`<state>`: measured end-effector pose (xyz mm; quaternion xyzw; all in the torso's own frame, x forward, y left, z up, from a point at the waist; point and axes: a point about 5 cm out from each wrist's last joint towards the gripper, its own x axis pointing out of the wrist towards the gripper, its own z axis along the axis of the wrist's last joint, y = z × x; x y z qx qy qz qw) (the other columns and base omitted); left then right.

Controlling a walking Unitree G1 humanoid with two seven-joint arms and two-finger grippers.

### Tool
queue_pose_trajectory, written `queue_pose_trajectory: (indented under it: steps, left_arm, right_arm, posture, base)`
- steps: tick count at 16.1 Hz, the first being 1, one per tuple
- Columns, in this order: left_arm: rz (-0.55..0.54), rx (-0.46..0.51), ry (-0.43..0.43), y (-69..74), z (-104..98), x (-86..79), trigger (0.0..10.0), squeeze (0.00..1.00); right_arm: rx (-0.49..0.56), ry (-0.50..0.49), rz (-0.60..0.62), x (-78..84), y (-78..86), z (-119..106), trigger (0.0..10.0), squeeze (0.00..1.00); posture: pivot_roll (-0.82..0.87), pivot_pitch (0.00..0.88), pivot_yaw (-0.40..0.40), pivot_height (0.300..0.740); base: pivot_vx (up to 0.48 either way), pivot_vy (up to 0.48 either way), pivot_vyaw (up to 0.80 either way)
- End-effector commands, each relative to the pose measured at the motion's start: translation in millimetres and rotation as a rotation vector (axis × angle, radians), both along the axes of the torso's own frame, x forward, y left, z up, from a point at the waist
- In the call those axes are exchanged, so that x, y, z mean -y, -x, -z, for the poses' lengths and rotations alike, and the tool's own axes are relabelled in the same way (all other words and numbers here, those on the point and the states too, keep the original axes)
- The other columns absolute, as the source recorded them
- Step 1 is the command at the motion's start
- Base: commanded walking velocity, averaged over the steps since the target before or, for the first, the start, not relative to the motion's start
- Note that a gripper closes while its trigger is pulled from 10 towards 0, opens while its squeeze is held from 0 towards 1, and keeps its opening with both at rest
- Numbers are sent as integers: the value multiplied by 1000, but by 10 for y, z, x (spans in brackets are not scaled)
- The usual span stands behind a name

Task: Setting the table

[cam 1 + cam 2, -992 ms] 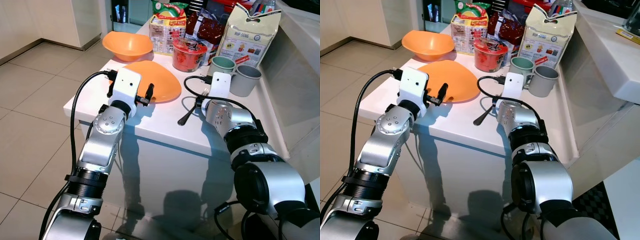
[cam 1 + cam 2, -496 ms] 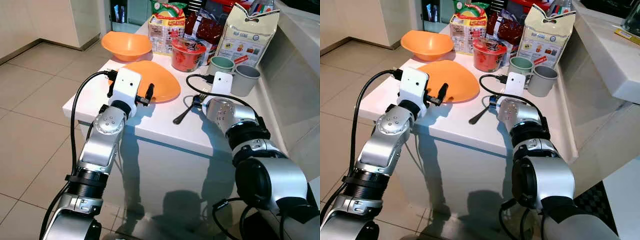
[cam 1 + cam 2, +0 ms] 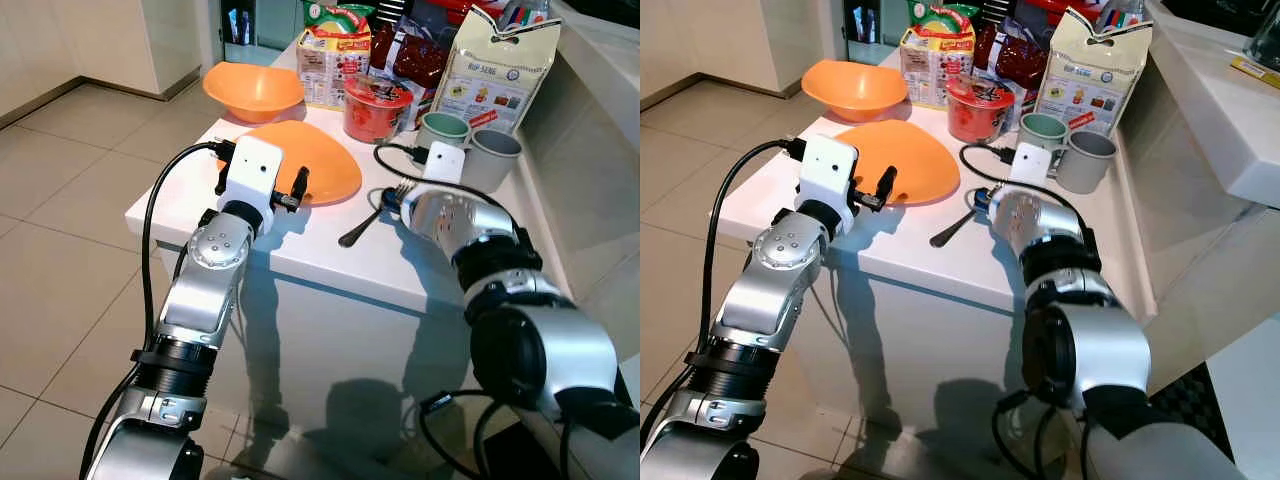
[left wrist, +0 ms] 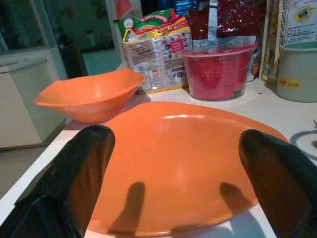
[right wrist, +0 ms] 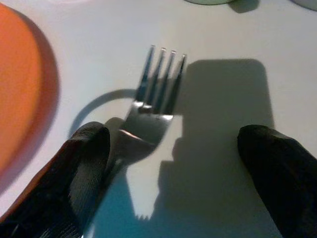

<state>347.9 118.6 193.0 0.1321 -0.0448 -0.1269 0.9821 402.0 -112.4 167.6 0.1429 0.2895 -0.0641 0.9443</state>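
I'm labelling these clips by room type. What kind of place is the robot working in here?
Most likely a home kitchen or dining corner: a white counter holds an orange plate, a metal fork and packaged groceries, above a beige tiled floor.

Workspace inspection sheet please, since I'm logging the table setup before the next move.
Surface: white table, bare near its front edge.
Job's things: orange plate; fork lying beside it; orange bowl behind.
Clutter: red cup, two mugs, food packages.
Grippers: left gripper open, facing the plate; right gripper open over the fork.
Cables: black cable on left arm.
Surroundings: tiled floor.
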Motion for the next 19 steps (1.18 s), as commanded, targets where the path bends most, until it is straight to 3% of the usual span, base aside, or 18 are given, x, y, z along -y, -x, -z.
queue_pose_trajectory:
  steps: [1, 3, 4, 5, 6, 16, 19]
  left_arm:
    - [10, 21, 1, -8, -62, 43, 10000, 0]
    - [8, 22, 3, -7, -63, 43, 10000, 0]
    - [6, 22, 4, -4, -61, 40, 10000, 0]
    - [6, 22, 4, -4, -60, 40, 10000, 0]
    - [5, 21, 5, 2, -56, 40, 10000, 0]
    - [3, 19, -3, 2, -66, 13, 10000, 0]
    - [4, 20, -6, 2, -74, 3, 10000, 0]
  right_arm:
    - [2, -12, 13, 39, -18, -53, 10000, 1000]
    - [9, -9, 12, 48, -28, -74, 10000, 1000]
    - [10, -2, 18, 68, -38, -105, 10000, 525]
    - [11, 0, 21, 76, -42, -116, 10000, 525]
    - [15, 11, 23, 103, -49, -129, 10000, 0]
    - [-27, 97, 1, 144, 38, 202, 10000, 0]
    - [4, 121, 8, 228, 16, 180, 10000, 0]
  posture:
    - [195, 0, -138, 740]
    - [195, 0, -138, 740]
    - [196, 0, -142, 740]
    - [196, 0, -142, 740]
    - [195, 0, -142, 740]
    - [205, 0, -130, 740]
    - [207, 0, -123, 740]
  base:
    - [0, 0, 0]
    - [0, 0, 0]
    - [0, 0, 0]
    - [0, 0, 0]
    - [0, 0, 0]
    - [0, 0, 0]
    - [0, 0, 0]
